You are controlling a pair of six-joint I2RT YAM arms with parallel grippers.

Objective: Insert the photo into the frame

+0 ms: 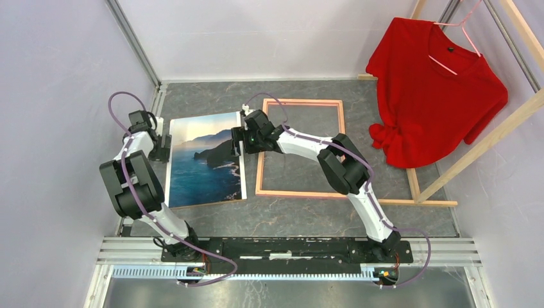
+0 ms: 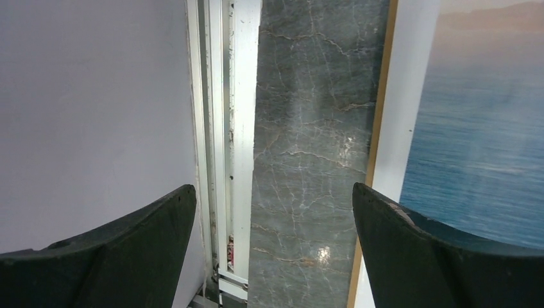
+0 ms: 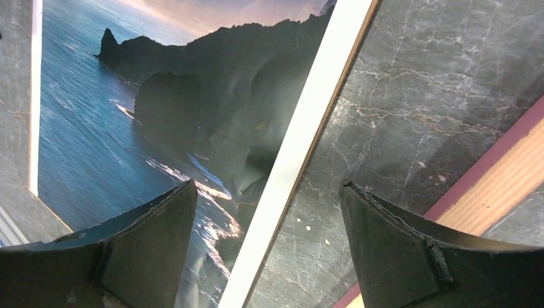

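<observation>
The photo (image 1: 205, 160) lies flat on the table (image 1: 295, 221), left of centre. It is a glossy rectangular print of dark blue headlands, rippled blue water and a pale orange-white sky. A white border lines the picture's left and right sides only, and a thin tan line runs along the border's outer edge.

The frame (image 1: 260, 173) lies flat just to the right of the photo, with a narrow strip of table between them. It is a thin rectangle of salmon-pink rails with an empty opening, through which the grey tabletop shows. In the right wrist view its rail (image 3: 507, 173) shows pale wood grain with a darker pink strip along the edge. The tabletop is grey stone-patterned with white veins and has a slight sheen.

The left gripper (image 1: 165, 146) sits at the photo's left edge. Its black, curved fingers (image 2: 115, 256) are spread wide and hold nothing. One is above the white metal rail (image 2: 234, 128) by the wall (image 2: 96, 96), and the other is above the print's border.

The right gripper (image 1: 238, 142) sits at the photo's right edge, between photo and frame. Its jaws are also spread apart and straddle the white border, holding nothing. Whether its matte black fingers (image 3: 128, 256) touch the print cannot be told.

At the far right a red T-shirt (image 1: 436, 96) of soft, creased fabric hangs on a thin pink hanger (image 1: 455, 38) from a wooden rack (image 1: 475, 147) of pale square bars. A small dark mark at its neckline is too small to read.
</observation>
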